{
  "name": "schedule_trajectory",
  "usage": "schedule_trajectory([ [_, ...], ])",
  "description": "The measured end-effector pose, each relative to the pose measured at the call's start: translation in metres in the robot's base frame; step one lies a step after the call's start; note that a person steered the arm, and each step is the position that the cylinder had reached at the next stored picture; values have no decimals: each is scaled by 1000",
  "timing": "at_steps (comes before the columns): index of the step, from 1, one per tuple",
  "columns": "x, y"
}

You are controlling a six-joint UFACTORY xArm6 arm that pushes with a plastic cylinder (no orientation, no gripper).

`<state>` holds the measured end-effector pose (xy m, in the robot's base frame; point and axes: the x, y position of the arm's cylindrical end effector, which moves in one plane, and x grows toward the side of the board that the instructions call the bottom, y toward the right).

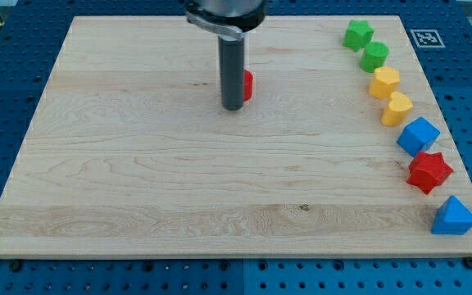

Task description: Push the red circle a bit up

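The red circle (247, 84) lies on the wooden board (138, 180) near the view's top centre, mostly hidden behind my rod. My tip (233, 106) stands just left of and slightly below the red circle, touching or nearly touching it. Only the circle's right edge shows past the rod.
A column of blocks runs down the view's right edge: a green star (357, 34), a green circle (374, 56), a yellow hexagon (384, 82), a yellow heart (397, 108), a blue cube (418, 135), a red star (428, 171) and a blue triangle (452, 217).
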<state>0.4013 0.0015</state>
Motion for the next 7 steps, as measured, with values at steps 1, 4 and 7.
schedule_trajectory([
  [1, -7, 18],
  [4, -20, -5],
  [7, -40, -5],
])
